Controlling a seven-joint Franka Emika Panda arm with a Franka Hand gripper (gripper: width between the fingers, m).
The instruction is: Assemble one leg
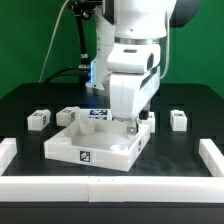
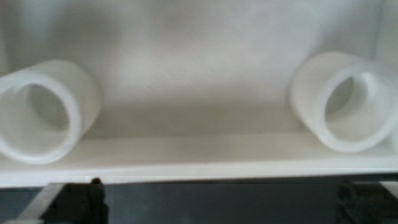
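Three small white legs with marker tags stand on the black table in the exterior view: two at the left and one at the right. The large flat white square panel lies in the middle. My gripper hangs low over the panel's far right part. In the wrist view the panel's white surface fills the picture, with a round socket on each side. My gripper is open, with its dark fingertips far apart and nothing between them. No leg shows in the wrist view.
A white rail runs along the table's front and up both sides. A flat white piece with tags lies just behind the panel. Another small white part sits by the panel's right corner, partly hidden by the arm.
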